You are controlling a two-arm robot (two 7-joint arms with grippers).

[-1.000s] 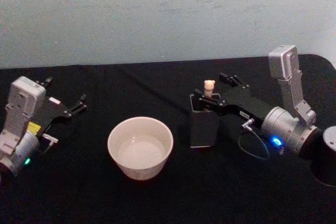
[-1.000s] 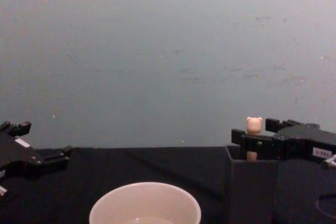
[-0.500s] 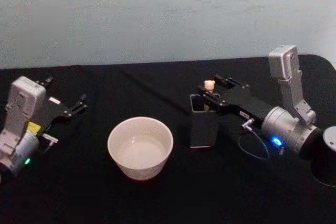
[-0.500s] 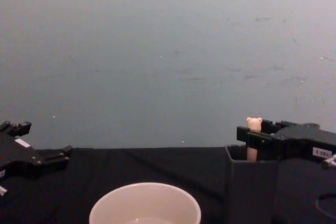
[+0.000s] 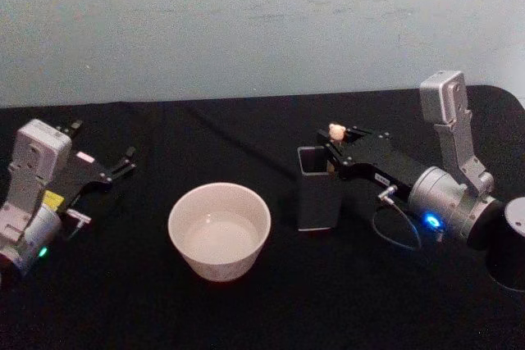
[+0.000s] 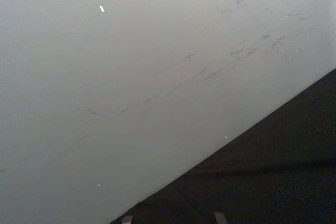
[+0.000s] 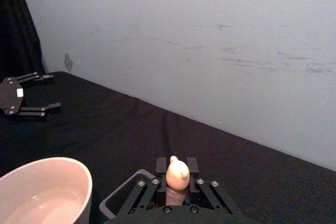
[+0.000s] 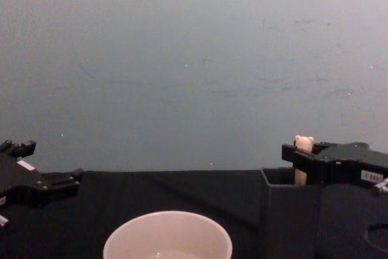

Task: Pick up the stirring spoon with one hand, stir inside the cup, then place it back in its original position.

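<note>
R wrist view: right gripper [image 7: 177, 167] pinching stirring spoon [image 7: 177, 178] in holder [image 7: 122, 199]; head view: left gripper [image 5: 104, 141] spread, parked.

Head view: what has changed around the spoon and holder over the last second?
The right gripper has stayed in place and closed its jaws on the handle. It has pushed the stirring spoon aside, so the bear head now stands nearer the right wall of the holder. The holder, the cup and the open left gripper stayed put.
</note>
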